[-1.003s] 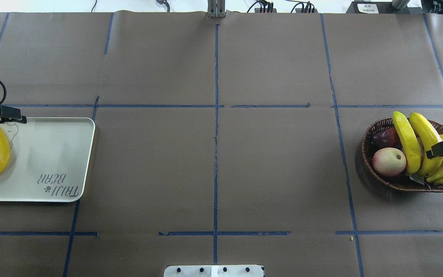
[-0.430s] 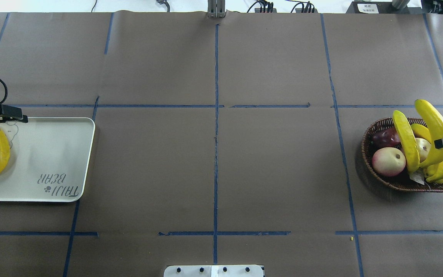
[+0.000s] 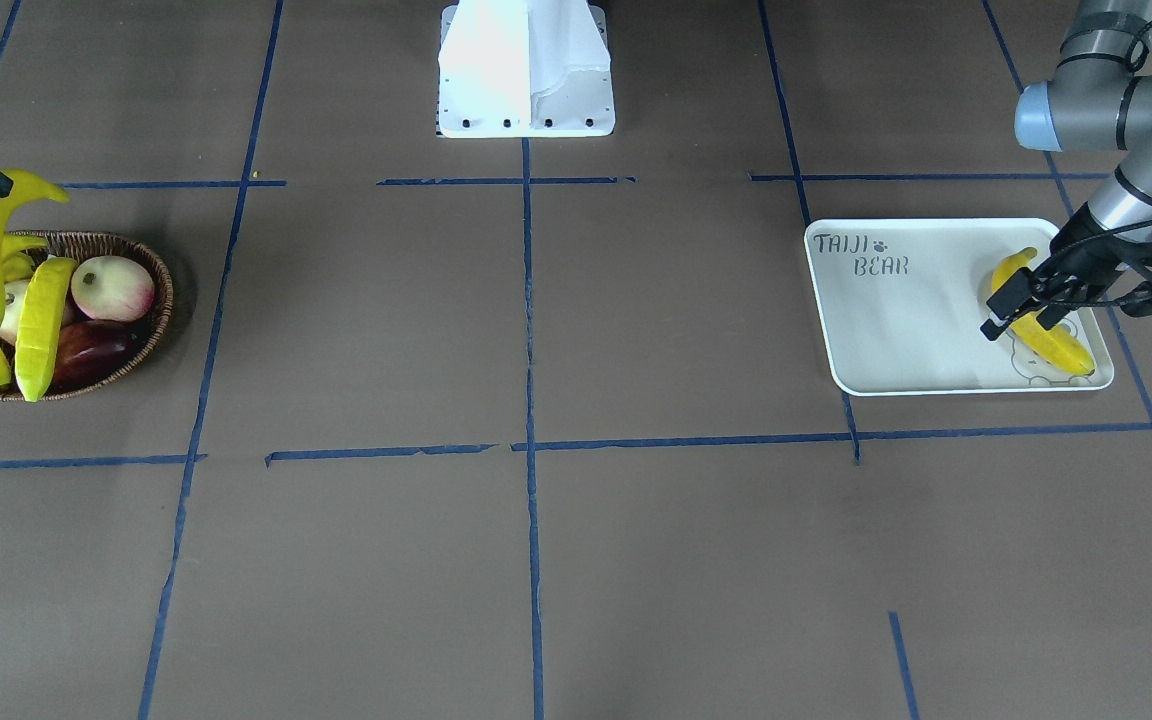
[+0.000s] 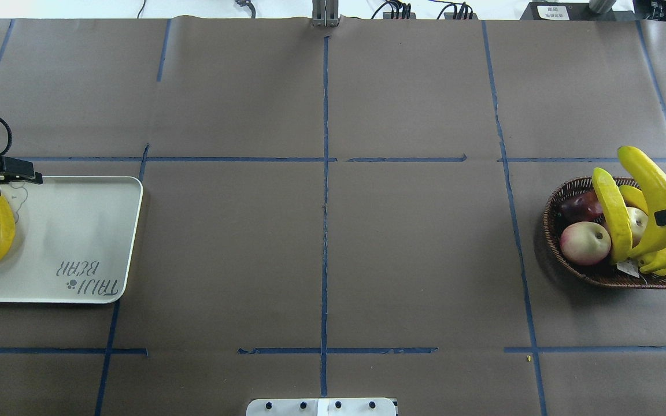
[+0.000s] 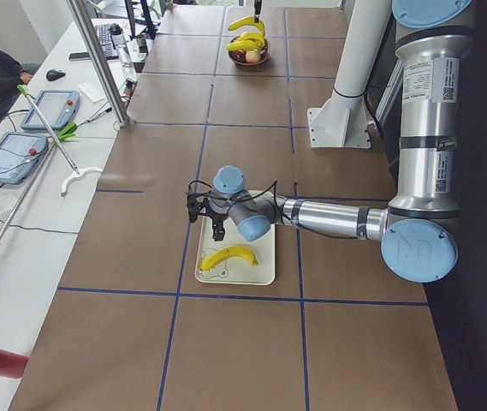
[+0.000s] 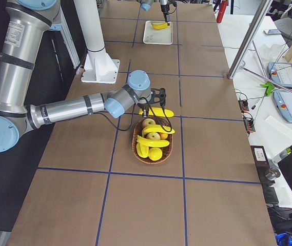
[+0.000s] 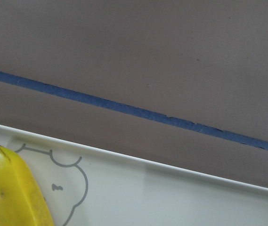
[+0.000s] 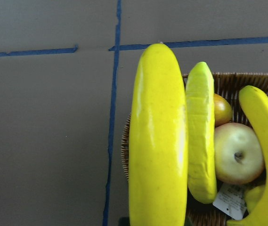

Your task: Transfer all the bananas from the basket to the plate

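Yellow banana (image 4: 648, 173) clenched in right gripper (image 4: 663, 218) (above basket (image 4: 552, 242)) | left gripper (image 3: 1031, 305) released over plate (image 3: 916, 330)

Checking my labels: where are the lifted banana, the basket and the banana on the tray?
lifted banana (image 4: 654, 179), overhead view, on its upper curved body.
basket (image 4: 548, 231), overhead view, on its left wicker rim.
banana on the tray (image 4: 0, 231), overhead view, on its mid-body.

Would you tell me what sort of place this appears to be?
Most likely a robotics lab: a robot arm reaches over a table gridded with blue tape, and control tablets lie on a side bench.
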`<state>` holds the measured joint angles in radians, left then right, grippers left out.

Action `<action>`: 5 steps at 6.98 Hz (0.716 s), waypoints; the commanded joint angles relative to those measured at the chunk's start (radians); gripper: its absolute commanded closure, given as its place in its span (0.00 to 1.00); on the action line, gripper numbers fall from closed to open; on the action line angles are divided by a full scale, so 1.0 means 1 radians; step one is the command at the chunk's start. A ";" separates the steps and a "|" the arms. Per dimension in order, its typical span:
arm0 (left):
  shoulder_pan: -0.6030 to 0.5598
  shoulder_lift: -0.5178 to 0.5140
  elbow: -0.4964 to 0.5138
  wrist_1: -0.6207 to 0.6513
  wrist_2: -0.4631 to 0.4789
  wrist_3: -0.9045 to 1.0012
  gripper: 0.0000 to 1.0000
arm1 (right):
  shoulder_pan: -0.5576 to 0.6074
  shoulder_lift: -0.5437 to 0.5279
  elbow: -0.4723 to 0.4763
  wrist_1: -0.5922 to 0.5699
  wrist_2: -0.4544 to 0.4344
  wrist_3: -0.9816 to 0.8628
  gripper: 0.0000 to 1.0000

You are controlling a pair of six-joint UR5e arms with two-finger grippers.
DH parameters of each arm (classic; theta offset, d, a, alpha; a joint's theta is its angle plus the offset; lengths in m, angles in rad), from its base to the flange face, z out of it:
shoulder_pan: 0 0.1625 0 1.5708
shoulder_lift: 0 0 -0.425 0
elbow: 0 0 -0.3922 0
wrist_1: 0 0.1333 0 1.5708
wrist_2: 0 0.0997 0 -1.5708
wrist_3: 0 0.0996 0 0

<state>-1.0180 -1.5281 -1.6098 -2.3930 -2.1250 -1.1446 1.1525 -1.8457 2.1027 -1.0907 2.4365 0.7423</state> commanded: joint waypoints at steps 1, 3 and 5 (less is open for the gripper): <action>0.016 -0.036 -0.004 -0.008 -0.001 -0.051 0.00 | -0.132 0.171 -0.006 -0.015 -0.113 0.104 1.00; 0.102 -0.188 -0.018 -0.008 0.004 -0.295 0.00 | -0.378 0.441 -0.042 -0.008 -0.361 0.517 1.00; 0.119 -0.356 -0.027 -0.014 -0.006 -0.529 0.00 | -0.544 0.581 -0.038 0.000 -0.535 0.673 0.99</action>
<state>-0.9156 -1.7847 -1.6299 -2.4041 -2.1270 -1.5329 0.7096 -1.3503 2.0652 -1.0956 2.0035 1.3091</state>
